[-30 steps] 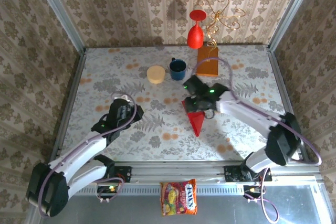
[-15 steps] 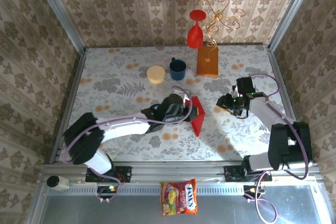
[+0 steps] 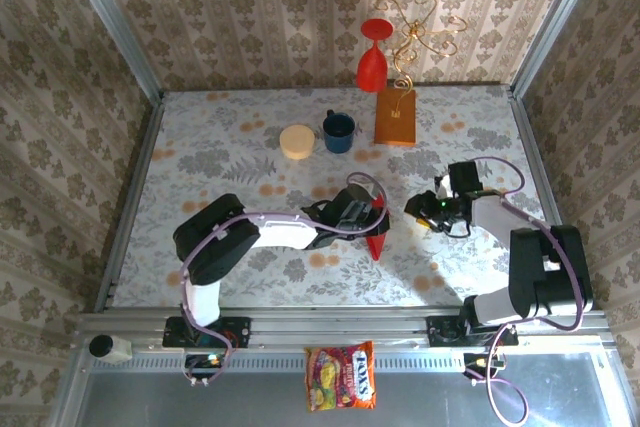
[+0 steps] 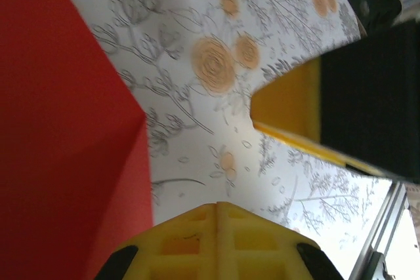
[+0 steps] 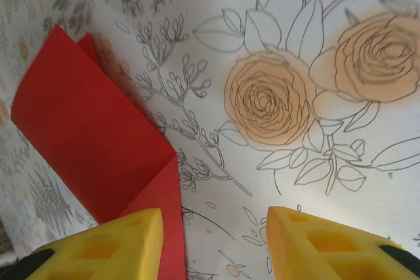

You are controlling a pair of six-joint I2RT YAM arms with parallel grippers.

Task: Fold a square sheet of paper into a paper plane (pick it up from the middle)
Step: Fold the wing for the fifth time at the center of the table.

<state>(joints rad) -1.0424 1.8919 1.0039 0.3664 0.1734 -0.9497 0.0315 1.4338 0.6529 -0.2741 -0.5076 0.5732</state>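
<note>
The square sheet of paper [image 3: 377, 235] is bright red and folded into a narrow shape whose point faces the near edge of the table. It lies flat near the table's middle. My left gripper [image 3: 366, 215] reaches across from the left and sits over the paper. In the left wrist view its fingertips [image 4: 220, 224] are shut with nothing between them, and the red paper [image 4: 65, 149] lies just to their left. My right gripper [image 3: 416, 209] is just right of the paper, open. In the right wrist view [image 5: 213, 244] its left finger [image 5: 105, 240] is at the paper's [image 5: 92, 136] edge.
At the back stand a beige round lid [image 3: 296, 141], a blue mug [image 3: 338, 131], an orange-brown block [image 3: 395, 115], a red goblet vase [image 3: 372, 59] and a gold wire ornament [image 3: 425, 32]. A candy bag [image 3: 342, 377] lies in front of the table's near rail.
My left arm swung from the table's left side over to the paper. My right gripper left the paper, drew off to the right, then came back a little. The paper now looks narrower.
</note>
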